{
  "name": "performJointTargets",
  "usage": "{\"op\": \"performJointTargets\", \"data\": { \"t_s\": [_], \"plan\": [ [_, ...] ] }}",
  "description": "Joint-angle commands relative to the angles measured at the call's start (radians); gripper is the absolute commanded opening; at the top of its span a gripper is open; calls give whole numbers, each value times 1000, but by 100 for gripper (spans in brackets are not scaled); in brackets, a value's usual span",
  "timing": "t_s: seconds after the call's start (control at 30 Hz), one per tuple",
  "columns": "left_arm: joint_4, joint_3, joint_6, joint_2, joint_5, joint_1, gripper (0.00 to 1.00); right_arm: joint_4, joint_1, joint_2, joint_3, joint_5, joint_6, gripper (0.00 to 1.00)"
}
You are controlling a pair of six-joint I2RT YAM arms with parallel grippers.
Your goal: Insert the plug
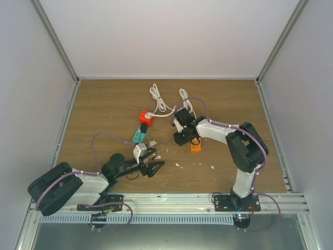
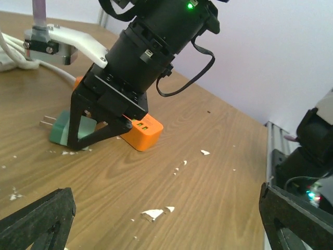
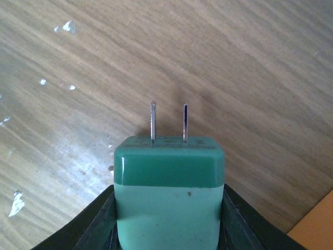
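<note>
Bare tabletop (image 3: 250,62) lies ahead of the green plug (image 3: 169,192); an orange charger (image 2: 143,133) crowds the right tool (image 3: 169,229). White cable (image 1: 154,94) and a red cube (image 1: 146,118) block the far middle.

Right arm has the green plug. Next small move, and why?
Probably lift the right gripper slightly: it grips the green plug, prongs bare, low at the table beside the orange charger, and the red block on the white cord lies apart.
</note>
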Motion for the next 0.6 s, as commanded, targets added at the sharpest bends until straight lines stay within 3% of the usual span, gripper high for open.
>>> {"op": "performJointTargets", "data": {
  "t_s": [0.0,0.3,0.43,0.57],
  "plan": [
    [42,20,-128,14,164,37,99,-5,23,-49,-41,-36,4,13],
    [91,147,-331,255,384,92,99,-166,98,-330,-66,95,63,5],
    [268,159,-465,370,507,115,99,-273,180,-420,-80,200,97,2],
    [271,198,-553,414,566,122,99,-334,295,-473,-90,287,127,1]
  ]
}}
